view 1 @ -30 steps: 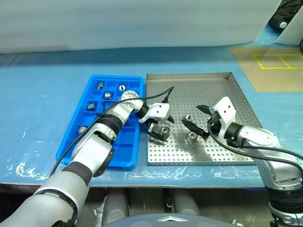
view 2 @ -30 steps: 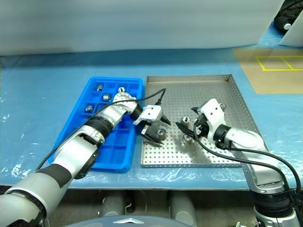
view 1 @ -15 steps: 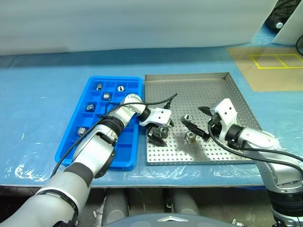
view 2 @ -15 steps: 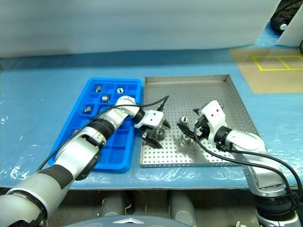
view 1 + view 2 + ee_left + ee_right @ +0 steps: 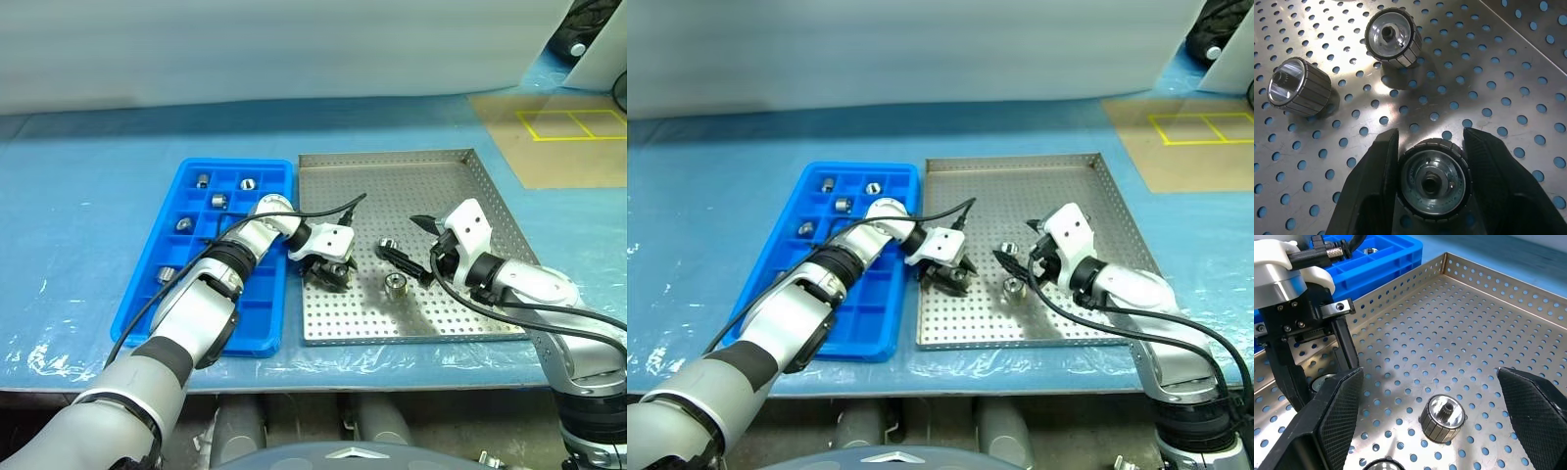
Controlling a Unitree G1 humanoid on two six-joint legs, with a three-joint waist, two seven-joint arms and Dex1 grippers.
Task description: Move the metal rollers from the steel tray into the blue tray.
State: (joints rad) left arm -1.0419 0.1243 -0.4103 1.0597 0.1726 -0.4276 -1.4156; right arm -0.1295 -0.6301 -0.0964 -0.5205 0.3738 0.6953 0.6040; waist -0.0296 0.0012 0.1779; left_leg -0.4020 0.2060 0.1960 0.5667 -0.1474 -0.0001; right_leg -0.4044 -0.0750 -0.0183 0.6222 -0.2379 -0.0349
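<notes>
A table (image 5: 88,186) covered in crinkled blue plastic sheet carries both trays; its near edge has shiny, wrinkled film. On it sits the steel tray (image 5: 431,181), square, low-rimmed, its floor punched with rows of small holes, and touching its left side the blue tray (image 5: 162,318), glossy plastic split into small square pockets.

The left gripper (image 5: 331,273) reaches from over the blue tray down onto the steel tray's floor, its two black fingers pinched on a roller (image 5: 1433,180), a short ribbed silver cylinder with a dark centre hole, still resting on the perforated metal. The right gripper (image 5: 412,245) hovers just beside it with fingers spread wide; two loose rollers (image 5: 395,285) lie beneath and between them.

Farther back, several rollers (image 5: 218,201) sit in separate pockets of the blue tray. On the table's far right lies a brown panel (image 5: 558,147) with yellow tape lines.
</notes>
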